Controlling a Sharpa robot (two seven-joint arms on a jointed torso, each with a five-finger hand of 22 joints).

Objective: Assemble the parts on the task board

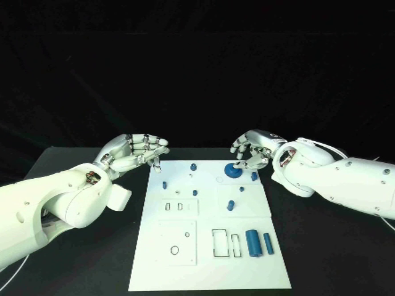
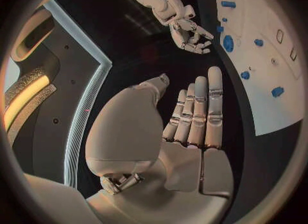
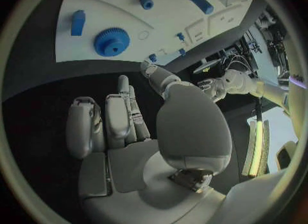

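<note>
A: Where does the white rectangular task board (image 1: 211,246) sit?

B: In the middle of the black table (image 1: 331,259), long side running away from the robot. Its small blue plastic parts are spread over it — most of them at the far end.

A: Which parts can you make out?

B: A round blue toothed gear (image 1: 234,171) lies flat near the far right corner, with a short blue peg (image 1: 254,176) just beside it. Two blue cylinders (image 1: 253,243) lie side by side at the near right, next to a rectangular outlined slot (image 1: 220,242). A few small blue studs (image 1: 193,166) stand in the far half, and a stubby blue pin (image 1: 231,205) lies near the middle.

A: And the left silver hand (image 1: 135,153)?

B: It hovers off the board's far left corner, over the black table, holding nothing. From the wrist its fingers (image 2: 208,106) lie straight and close together, the thumb apart from them.

A: The right silver hand (image 1: 253,150)?

B: It hangs just past the far right corner, close above the gear. Its fingers (image 3: 118,116) are bent partway, but nothing is between them — the gear (image 3: 112,41) lies apart from the fingertips.
</note>
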